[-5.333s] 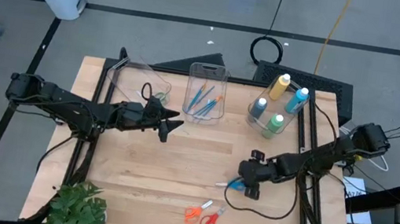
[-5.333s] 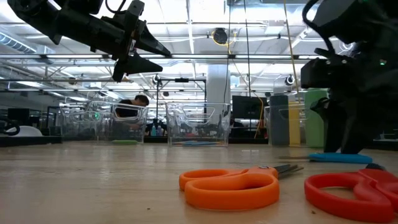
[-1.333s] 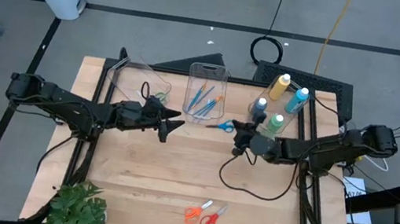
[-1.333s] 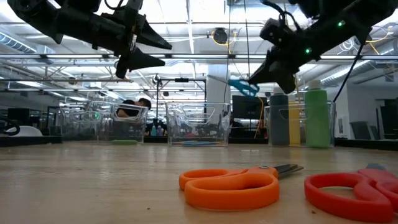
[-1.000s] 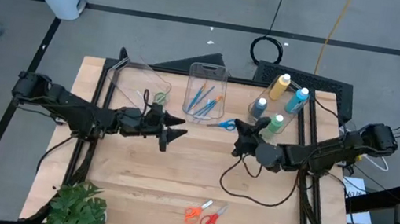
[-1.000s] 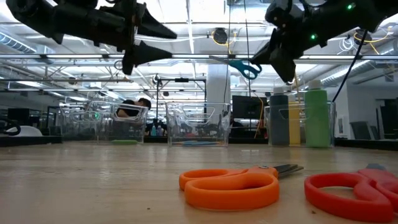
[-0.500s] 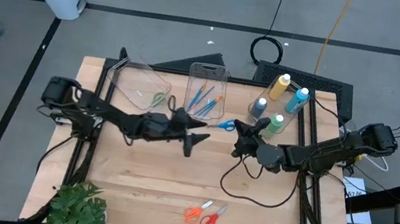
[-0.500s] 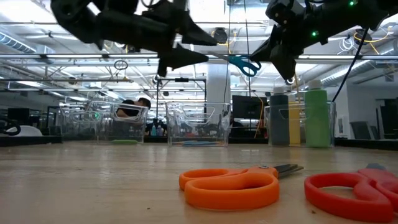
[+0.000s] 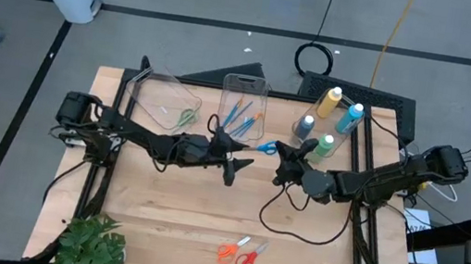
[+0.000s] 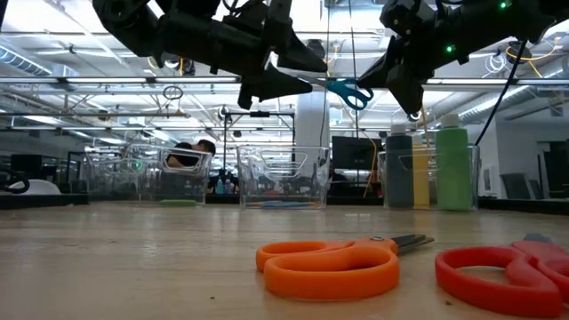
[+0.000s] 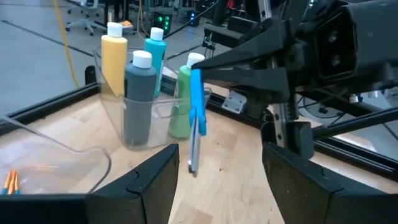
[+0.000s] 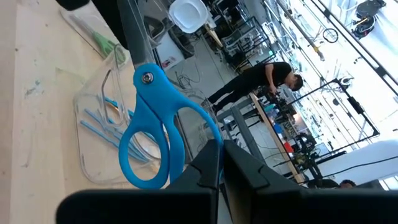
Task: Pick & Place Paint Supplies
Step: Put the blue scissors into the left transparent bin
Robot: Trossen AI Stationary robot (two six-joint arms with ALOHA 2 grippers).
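From above, the right gripper [image 9: 281, 153] holds the blue scissors [image 9: 263, 145] aloft by the brush bin [image 9: 244, 84], the left gripper [image 9: 239, 164] facing it, fingers spread. At table level, orange scissors [image 10: 331, 263] and red scissors [image 10: 507, 274] lie flat. The left wrist shows blades hanging before the paint bottles [image 11: 137, 93]. The right wrist shows its fingers clamped on the blue handles [image 12: 153, 143].

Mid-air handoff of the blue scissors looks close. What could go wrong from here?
1. The right gripper holds the blue scissors only by one handle loop, so a nudge from the left gripper might twist them loose.
2. The left gripper is open with the blades between its fingers; a poor close could pinch only the tips.
3. A drop would land beside the brush bin, not in a bin.
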